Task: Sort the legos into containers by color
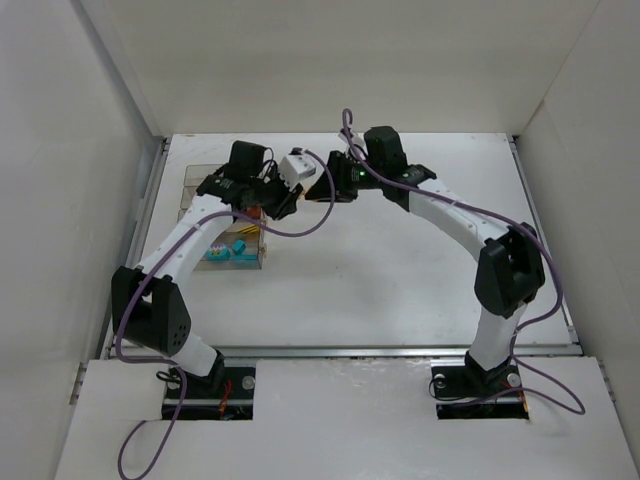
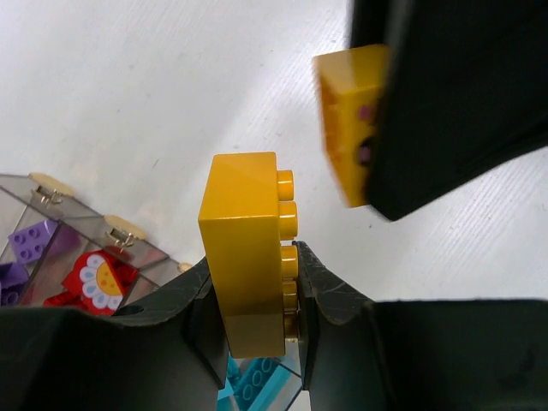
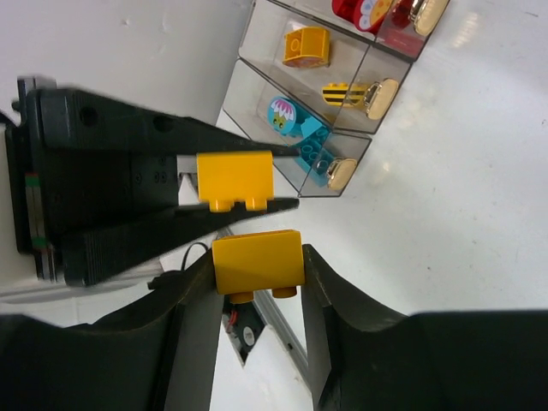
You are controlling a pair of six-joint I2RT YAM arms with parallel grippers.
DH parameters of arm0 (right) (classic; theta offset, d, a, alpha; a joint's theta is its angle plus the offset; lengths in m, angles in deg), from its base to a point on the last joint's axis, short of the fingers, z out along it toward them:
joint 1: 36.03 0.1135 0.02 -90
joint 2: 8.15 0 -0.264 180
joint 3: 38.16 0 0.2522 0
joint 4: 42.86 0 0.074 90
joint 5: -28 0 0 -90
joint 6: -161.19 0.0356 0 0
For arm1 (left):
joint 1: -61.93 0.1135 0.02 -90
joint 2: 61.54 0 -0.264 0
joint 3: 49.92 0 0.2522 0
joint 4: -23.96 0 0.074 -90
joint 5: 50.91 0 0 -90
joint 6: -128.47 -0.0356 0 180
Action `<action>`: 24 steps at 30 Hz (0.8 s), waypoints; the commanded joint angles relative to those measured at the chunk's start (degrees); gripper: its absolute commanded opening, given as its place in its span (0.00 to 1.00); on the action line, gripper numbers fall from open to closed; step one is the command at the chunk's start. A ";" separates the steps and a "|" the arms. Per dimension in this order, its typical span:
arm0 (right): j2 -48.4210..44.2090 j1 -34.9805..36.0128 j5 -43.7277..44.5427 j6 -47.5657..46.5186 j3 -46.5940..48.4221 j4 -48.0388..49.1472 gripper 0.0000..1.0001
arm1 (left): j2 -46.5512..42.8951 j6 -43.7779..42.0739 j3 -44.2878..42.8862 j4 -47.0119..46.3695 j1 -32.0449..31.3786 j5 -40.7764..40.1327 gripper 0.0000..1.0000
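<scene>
Right wrist view: right gripper (image 3: pixel 257 257) clamps a yellow brick (image 3: pixel 257 265); left gripper (image 3: pixel 289 177), just above it, pinches a second brick (image 3: pixel 234 177). Bins (image 3: pixel 257 90) beyond hold sorted legos (image 3: pixel 306 47) (these two unbinned).

Plain white worktop (image 1: pixel 400 270), boxed in by white panel walls (image 1: pixel 330 60) on three sides. Bright even light, metal rail (image 1: pixel 340 350) along the near edge.

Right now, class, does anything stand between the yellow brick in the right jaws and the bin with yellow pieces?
Yes. The left gripper, holding the left yellow brick, sits between the right yellow brick and the containers.
</scene>
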 commanded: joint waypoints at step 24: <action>-3.30 -2.88 0.21 -6.29 -5.20 -2.54 0.00 | 6.42 -2.78 9.75 -11.18 34.45 -10.31 0.04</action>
